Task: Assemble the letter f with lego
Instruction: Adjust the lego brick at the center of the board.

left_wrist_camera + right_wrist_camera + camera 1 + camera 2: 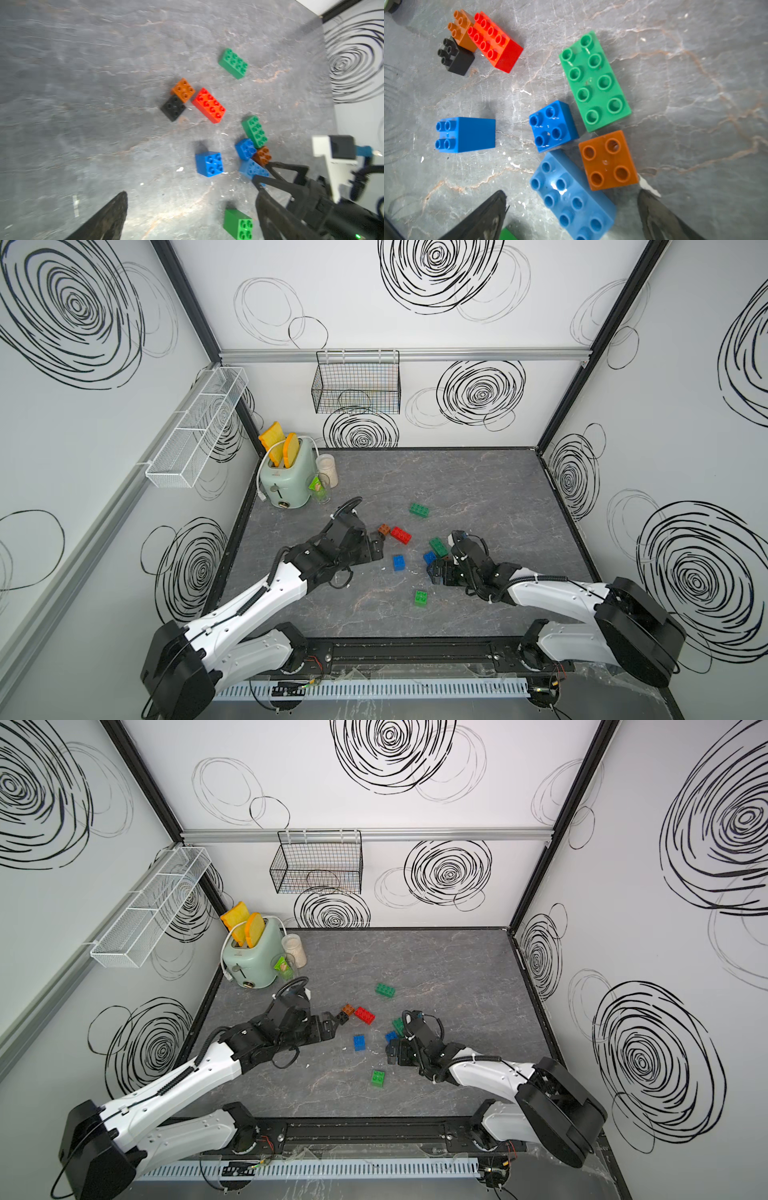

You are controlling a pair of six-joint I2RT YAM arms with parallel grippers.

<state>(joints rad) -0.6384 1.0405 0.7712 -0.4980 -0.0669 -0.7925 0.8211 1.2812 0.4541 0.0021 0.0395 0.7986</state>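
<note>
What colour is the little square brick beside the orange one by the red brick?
Black brick, clearest in the right wrist view.

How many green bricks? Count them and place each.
3: far green brick toward the back; middle green brick beside a blue brick; near green brick at the front. Others may be hidden.
</note>
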